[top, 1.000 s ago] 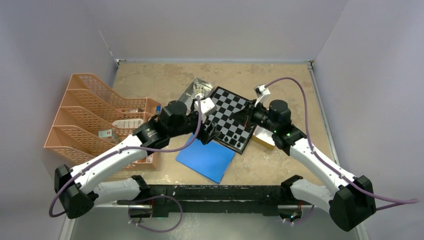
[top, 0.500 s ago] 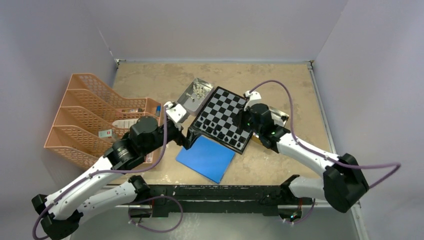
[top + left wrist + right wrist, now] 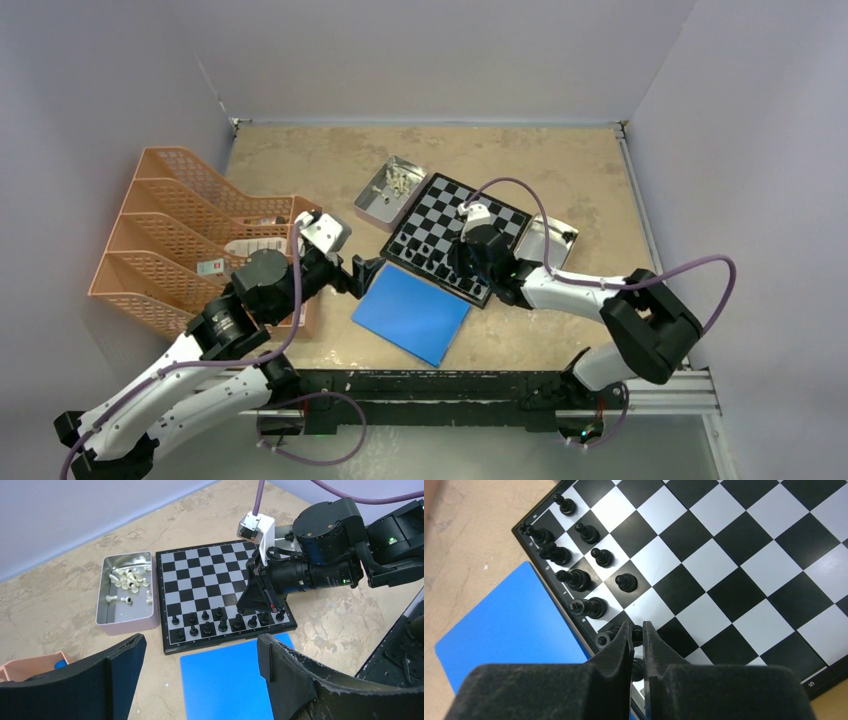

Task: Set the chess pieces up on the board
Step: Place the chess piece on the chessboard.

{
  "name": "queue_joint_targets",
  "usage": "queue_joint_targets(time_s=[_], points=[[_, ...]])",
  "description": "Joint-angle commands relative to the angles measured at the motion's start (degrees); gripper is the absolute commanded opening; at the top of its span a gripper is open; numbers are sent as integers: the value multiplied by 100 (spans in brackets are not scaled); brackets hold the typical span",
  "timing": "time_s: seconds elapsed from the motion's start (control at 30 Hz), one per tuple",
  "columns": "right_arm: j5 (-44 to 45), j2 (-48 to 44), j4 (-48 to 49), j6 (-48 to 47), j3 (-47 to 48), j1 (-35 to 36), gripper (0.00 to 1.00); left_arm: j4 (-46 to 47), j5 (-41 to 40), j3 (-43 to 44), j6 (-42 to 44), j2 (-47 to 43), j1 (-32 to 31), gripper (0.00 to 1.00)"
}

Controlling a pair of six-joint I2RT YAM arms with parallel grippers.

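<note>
Beside the board [image 3: 210, 580], a tin [image 3: 127, 625] holds cream chess pieces [image 3: 129, 578]

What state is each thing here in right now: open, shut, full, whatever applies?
Left gripper, open, empty.
Right gripper, shut, tips down among the black pieces.
Tin, open, holding cream pieces.
Board, lying flat, black pieces standing along one edge only.
Blue sheet, flat, bare.

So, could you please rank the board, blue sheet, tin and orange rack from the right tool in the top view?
1. Board, under the right tool.
2. Blue sheet, beside the board.
3. Tin, past the board.
4. Orange rack, far left.
</note>
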Motion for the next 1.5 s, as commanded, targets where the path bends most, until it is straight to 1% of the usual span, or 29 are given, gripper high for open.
queue_joint_targets(time_s=[0.0, 0.33, 0.63, 0.97, 1.3, 1.47], points=[[276, 107, 424, 182, 72, 62, 4, 168, -150, -17, 46, 11, 8, 82], [722, 273, 557, 172, 61, 121, 6, 179, -174, -33, 63, -52, 13, 82], [889, 605, 684, 133, 214, 134, 10, 179, -177, -32, 47, -52, 8, 82], [895, 827, 816, 124, 222, 139, 14, 158, -177, -32, 38, -28, 13, 82], [844, 743, 698, 126, 255, 160, 24, 137, -211, -14, 13, 57, 12, 82], [719, 782, 757, 164, 245, 157, 25, 91, -242, -9, -59, 98, 12, 82]])
